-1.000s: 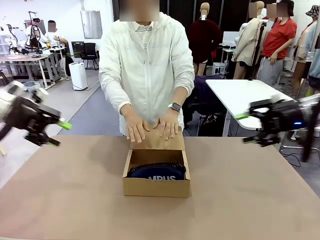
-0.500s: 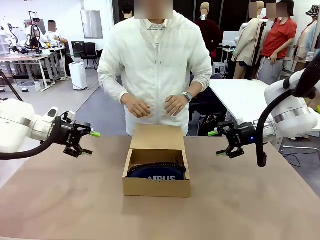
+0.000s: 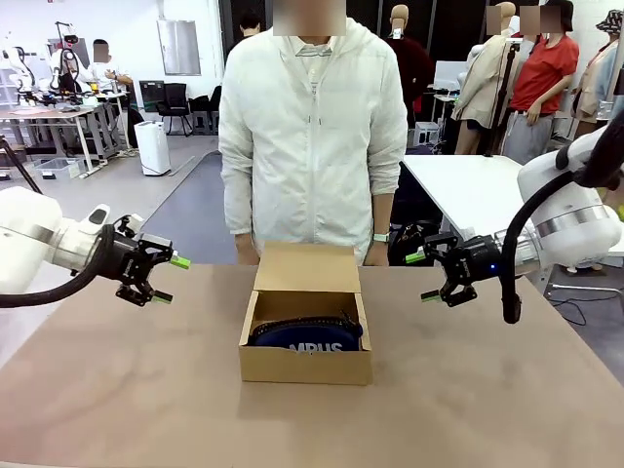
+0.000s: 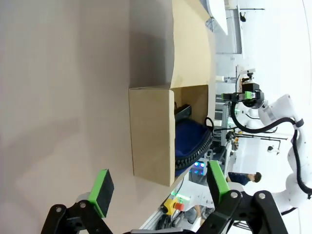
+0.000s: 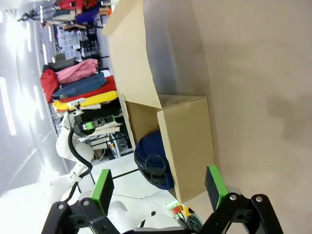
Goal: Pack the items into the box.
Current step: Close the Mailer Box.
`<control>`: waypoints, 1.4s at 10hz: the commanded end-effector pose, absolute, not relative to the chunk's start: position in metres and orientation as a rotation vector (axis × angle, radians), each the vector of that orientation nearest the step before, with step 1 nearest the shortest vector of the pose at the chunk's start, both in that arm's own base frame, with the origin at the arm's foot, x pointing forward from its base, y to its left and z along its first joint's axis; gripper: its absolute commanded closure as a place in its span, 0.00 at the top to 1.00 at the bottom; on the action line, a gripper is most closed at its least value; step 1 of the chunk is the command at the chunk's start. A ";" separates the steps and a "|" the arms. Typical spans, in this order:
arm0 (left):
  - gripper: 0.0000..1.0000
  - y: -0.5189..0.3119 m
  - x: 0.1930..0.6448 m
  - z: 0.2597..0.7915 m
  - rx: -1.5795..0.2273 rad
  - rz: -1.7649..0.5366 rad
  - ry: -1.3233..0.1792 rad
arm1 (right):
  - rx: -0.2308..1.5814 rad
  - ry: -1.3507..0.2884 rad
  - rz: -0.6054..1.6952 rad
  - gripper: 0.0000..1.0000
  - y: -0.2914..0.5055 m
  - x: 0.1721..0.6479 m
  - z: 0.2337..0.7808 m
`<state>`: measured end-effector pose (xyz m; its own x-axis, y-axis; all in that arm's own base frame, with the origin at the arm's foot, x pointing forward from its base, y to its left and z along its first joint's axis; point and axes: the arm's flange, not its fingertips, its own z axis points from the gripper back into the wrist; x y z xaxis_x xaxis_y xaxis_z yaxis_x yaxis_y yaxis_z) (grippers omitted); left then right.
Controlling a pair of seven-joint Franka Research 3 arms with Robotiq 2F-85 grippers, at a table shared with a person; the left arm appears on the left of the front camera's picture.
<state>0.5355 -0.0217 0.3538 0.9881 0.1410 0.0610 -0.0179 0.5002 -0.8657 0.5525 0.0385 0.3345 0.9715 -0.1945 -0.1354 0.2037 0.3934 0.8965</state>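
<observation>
Front view: brown table (image 3: 127, 390); person (image 3: 312, 136) at its far edge, directly behind the box (image 3: 305, 365). Box at centre, flap lid (image 3: 306, 267) raised. Navy pouch (image 3: 308, 336) lies inside, white lettering toward the robot. Left wrist view: black zip edge on the pouch. Left gripper (image 3: 171, 280): left of box, well apart, fingers spread wide, holding nothing. Right gripper (image 3: 423, 277): right of box, likewise wide, empty.

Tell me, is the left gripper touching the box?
Apart. The front view shows bare table between the left gripper and the box.
</observation>
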 end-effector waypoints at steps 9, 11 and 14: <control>1.00 -0.126 0.694 0.264 -1.537 -0.010 0.110 | 1.324 0.440 -0.019 1.00 0.128 0.718 0.245; 1.00 -0.145 0.694 0.260 -1.499 -0.007 0.132 | 1.362 0.457 0.044 1.00 0.148 0.718 0.243; 1.00 -0.165 0.692 0.261 -1.534 -0.084 0.226 | 1.375 0.371 0.082 1.00 0.158 0.711 0.247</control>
<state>0.6841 -0.1625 0.2577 0.9871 -0.1402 -0.0777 -0.0729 0.0390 -0.9966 0.7003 0.1556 0.2412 0.9239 0.2772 -0.2636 0.2073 0.2163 0.9541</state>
